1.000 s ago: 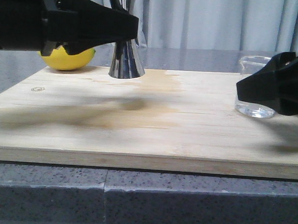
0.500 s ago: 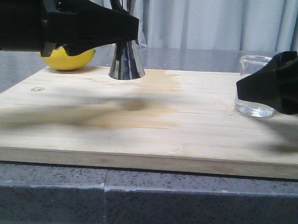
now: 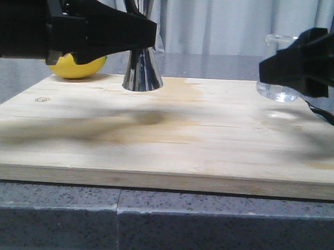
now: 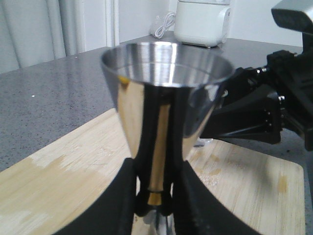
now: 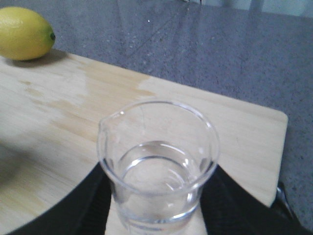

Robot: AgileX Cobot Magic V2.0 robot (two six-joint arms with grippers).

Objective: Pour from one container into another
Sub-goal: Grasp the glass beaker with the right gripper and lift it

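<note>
The right gripper (image 3: 281, 75), jaws pinching the glass beaker (image 3: 279, 69), has just lifted it off the board (image 3: 166, 136), ready to pour, while the left gripper (image 4: 155, 196) pinches the jigger (image 4: 164, 107).

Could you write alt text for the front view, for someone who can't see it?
The right gripper holds a small clear glass beaker above a wooden board. The left gripper grips a steel jigger above the board, beside a lemon.

grey counter (image 3: 217, 228) | wood board (image 3: 171, 147) on it | jigger (image 3: 142, 68) held above it | lemon (image 3: 75, 66) on board
</note>
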